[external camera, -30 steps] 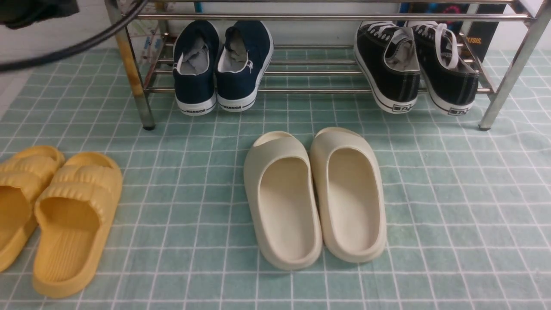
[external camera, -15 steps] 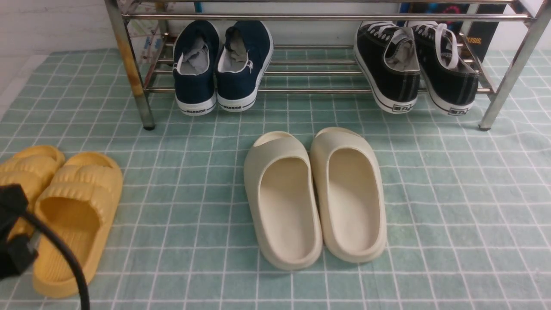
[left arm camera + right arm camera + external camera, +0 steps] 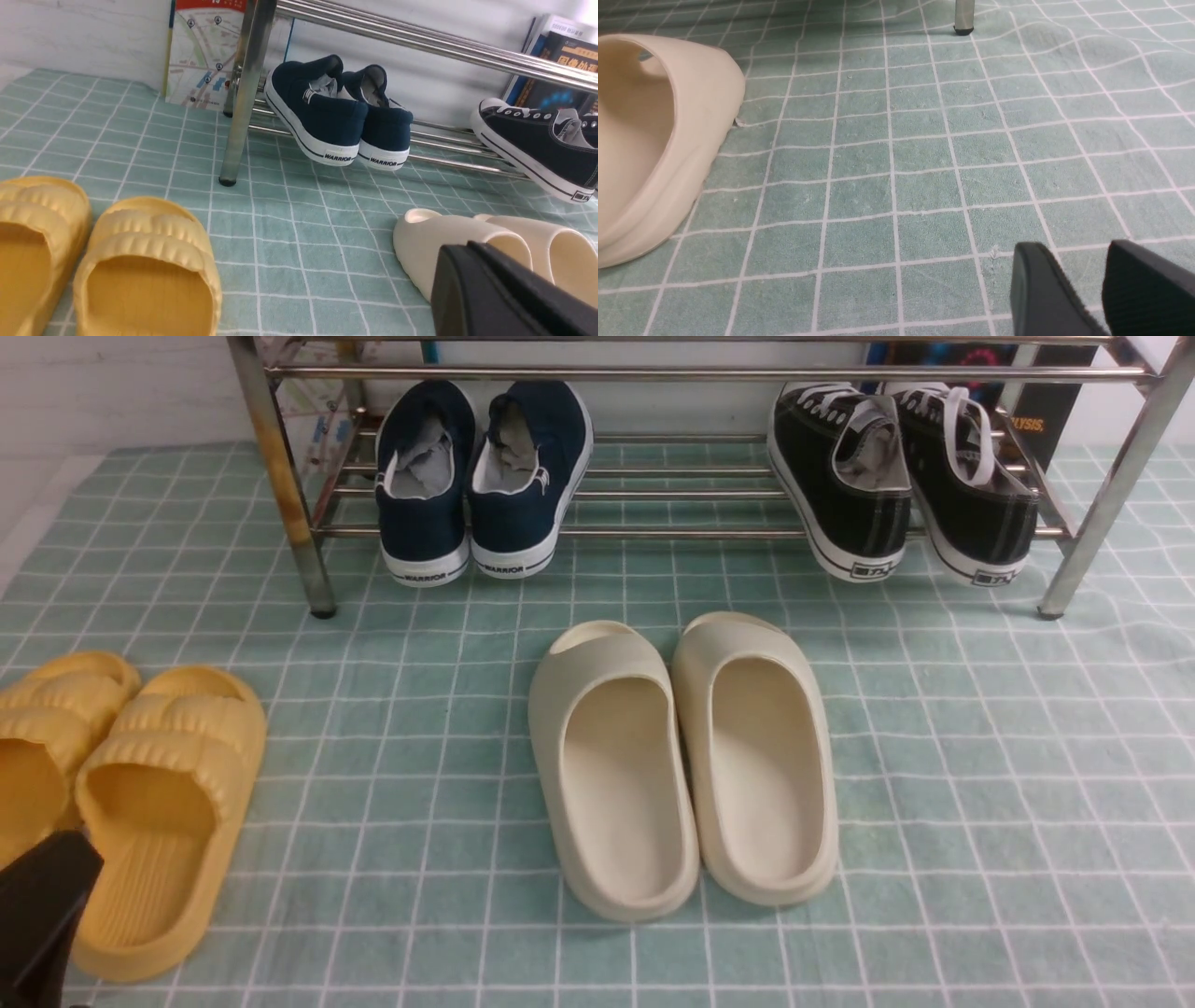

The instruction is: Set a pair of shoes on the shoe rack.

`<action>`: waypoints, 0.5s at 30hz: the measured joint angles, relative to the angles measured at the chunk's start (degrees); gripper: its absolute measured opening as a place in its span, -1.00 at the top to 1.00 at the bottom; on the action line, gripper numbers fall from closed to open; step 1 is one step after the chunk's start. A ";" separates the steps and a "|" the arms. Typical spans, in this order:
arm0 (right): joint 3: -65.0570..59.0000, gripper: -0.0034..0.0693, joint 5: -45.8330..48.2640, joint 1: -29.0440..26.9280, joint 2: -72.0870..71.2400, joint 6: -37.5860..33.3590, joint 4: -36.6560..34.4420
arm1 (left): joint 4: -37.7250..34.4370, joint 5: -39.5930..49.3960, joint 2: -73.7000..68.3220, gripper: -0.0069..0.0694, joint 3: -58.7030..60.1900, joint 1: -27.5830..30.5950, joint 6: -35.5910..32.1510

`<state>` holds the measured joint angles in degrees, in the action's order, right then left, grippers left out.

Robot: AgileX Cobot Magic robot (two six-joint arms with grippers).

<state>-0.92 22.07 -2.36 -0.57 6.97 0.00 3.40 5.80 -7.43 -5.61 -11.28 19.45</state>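
Apparently the job is as good as done: the navy shoes [image 3: 483, 476] sit side by side on the lower bars of the shoe rack [image 3: 691, 532], toes in, heels with the white soles hanging just over the front bar, close to the rust-stained leg [image 3: 285, 485]. Nothing holds them.

The left end effector [image 3: 42, 915] is low at the near corner, well back from the rack, right over the heel of the yellow slides [image 3: 159, 821]; its jaws are together and empty. The right end effector [image 3: 1087, 289] shows only in its own wrist view, fingers apart, nothing between them, hovering over bare green checked cloth [image 3: 896, 163] with the cream slides [image 3: 681, 765] off to one side.

Between either end effector and the rack the cloth lies open, except where the cream slides sit in the middle. The black lace-ups [image 3: 906, 476] fill the rack's far end; the top bar [image 3: 709, 373] hangs low over every shoe.
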 joint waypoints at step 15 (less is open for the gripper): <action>0.00 0.25 0.00 0.00 0.00 0.00 0.00 | 0.19 13.14 3.05 0.85 7.36 0.11 0.00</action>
<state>-0.92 22.07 -2.36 -0.57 6.97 0.00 3.59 18.94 -4.38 1.75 -11.17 19.46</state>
